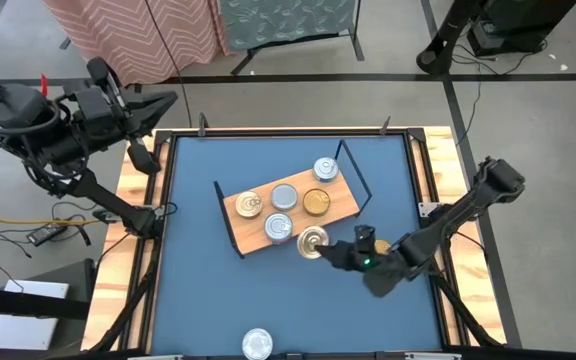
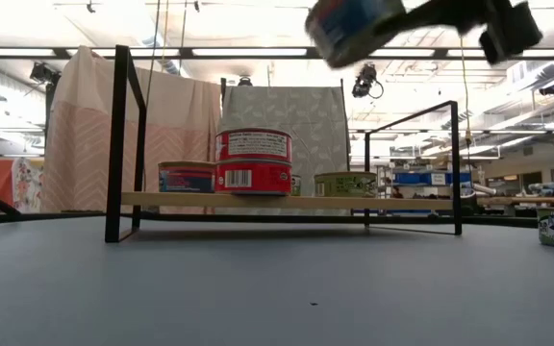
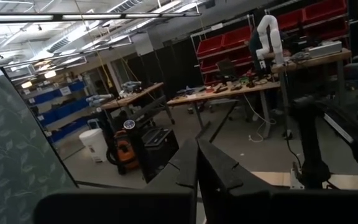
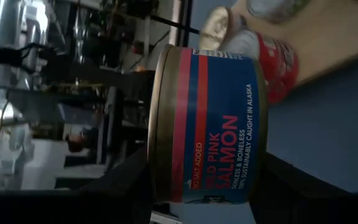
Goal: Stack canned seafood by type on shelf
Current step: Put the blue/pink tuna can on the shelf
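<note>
Right gripper (image 1: 320,250) has its fingers clamped on a pink salmon tin (image 4: 207,127), blue and red label, gold lid, carried up off the table. In the high view it sits just right of centre, at the lower edge of the shelf (image 1: 353,207); in the low view the tin rides along the top edge, right of middle, well above the board.

On the shelf you've got five tins in the overhead picture: a silver one (image 1: 325,169) toward the upper right end, a grey-lidded one (image 1: 284,196) in the middle, a gold one (image 1: 316,202) beside it, another gold one (image 1: 249,204) to the left, and a silver one (image 1: 279,228) at the lower edge. A lone tin (image 1: 256,343) waits at the bottom centre of the frame, on the blue table (image 1: 188,260).

My take: match it to one of the gold lids; I can't read those labels from above, so check the low view first. Come in level, centre it over its partner, lower until it seats flat, and only then release. Watch the black wire end frame on the right while you move.

Left gripper (image 3: 197,168) is pinched closed on nothing, parked far upper left, off the table.
</note>
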